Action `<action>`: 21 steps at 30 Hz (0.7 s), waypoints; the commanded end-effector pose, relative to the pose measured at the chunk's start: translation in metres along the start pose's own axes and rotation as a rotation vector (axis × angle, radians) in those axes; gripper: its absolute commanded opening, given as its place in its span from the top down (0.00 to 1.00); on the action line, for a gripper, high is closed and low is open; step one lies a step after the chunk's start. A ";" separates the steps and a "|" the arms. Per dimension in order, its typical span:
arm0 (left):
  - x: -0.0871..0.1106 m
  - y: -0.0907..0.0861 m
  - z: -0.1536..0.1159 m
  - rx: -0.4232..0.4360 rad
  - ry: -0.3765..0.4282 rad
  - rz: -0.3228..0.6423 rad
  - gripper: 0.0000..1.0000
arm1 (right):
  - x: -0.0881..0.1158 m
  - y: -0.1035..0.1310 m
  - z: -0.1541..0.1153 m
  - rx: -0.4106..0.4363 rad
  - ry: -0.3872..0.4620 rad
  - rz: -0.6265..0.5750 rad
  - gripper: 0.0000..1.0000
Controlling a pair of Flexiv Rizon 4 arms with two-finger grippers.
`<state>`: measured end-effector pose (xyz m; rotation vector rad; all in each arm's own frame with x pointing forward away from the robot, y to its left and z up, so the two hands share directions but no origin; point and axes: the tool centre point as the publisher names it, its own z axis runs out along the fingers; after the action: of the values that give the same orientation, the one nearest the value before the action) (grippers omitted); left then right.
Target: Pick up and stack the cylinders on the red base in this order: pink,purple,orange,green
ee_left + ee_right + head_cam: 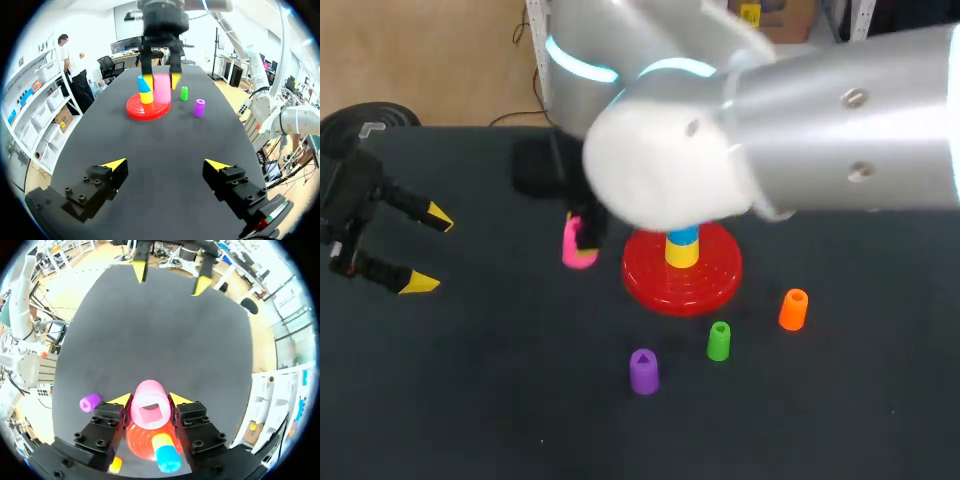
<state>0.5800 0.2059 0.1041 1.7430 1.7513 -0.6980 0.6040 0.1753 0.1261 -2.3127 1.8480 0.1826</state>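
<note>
Right wrist view — smooth pink cylinder (150, 412), square-holed, clamped in right gripper (150, 400)

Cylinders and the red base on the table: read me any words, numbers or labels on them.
None: no word, number or label shows on the pink cylinder, purple cylinder, orange cylinder, green cylinder or red base. The pink cylinder's end shows only a square hole.

Bright even indoor light, soft faint shadows
</note>
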 end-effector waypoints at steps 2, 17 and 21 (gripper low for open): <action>0.001 0.000 0.000 -0.003 -0.003 0.003 0.00 | 0.024 0.000 -0.048 0.063 0.014 0.045 1.00; 0.001 0.000 0.000 -0.003 -0.003 0.003 0.00 | 0.076 -0.017 -0.066 0.032 0.098 0.221 1.00; 0.001 0.000 0.000 -0.003 -0.003 0.003 0.00 | 0.092 -0.022 -0.062 0.020 0.101 0.268 1.00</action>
<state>0.5800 0.2058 0.1041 1.7431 1.7513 -0.6980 0.6392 0.0854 0.1728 -2.0952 2.1836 0.0700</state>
